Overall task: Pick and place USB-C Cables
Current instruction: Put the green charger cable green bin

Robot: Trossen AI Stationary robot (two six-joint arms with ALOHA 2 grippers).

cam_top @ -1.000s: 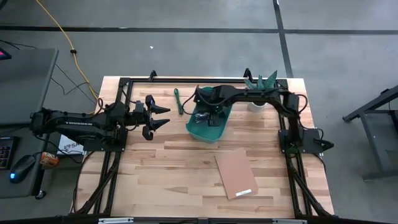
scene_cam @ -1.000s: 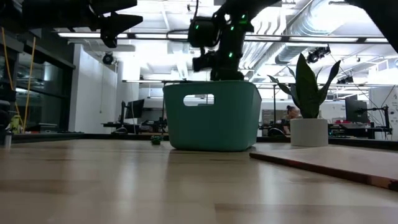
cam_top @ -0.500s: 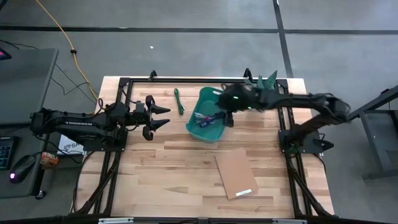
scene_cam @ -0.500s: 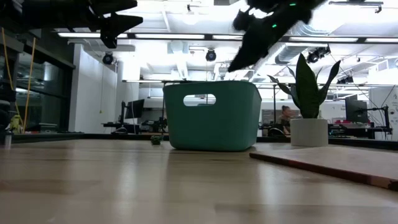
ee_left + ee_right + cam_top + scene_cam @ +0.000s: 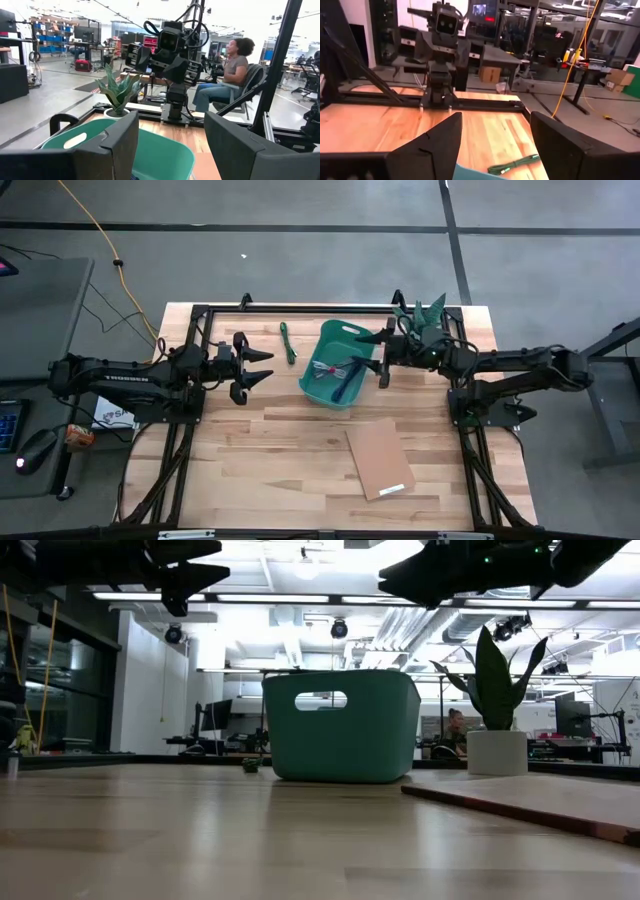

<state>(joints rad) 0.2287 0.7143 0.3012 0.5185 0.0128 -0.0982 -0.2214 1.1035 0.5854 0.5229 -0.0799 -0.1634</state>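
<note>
The teal bin (image 5: 352,335) stands mid-table, toward the far edge. Inside it lie a dark navy cable and a white cable with a red tie, loosely piled. The green cable (image 5: 286,342) lies flat on the wood left of the bin, also visible in the right wrist view (image 5: 515,164). My right gripper (image 5: 381,360) hovers open and empty just right of the bin, above rim height, pointing left. My left gripper (image 5: 270,367) waits open and empty left of the bin, high above the table (image 5: 190,565).
A brown cardboard sheet (image 5: 380,458) lies flat near the table's near right. A potted plant (image 5: 497,730) stands at the far right, under my right arm. Black frame rails run along the far, left and right edges. A person (image 5: 230,75) sits beyond the table.
My right gripper has risen out of the teal bin and drawn back toward the table's right, tipping from pointing down to lying level beside the bin's right rim. The bin and the green cable have stayed put.
</note>
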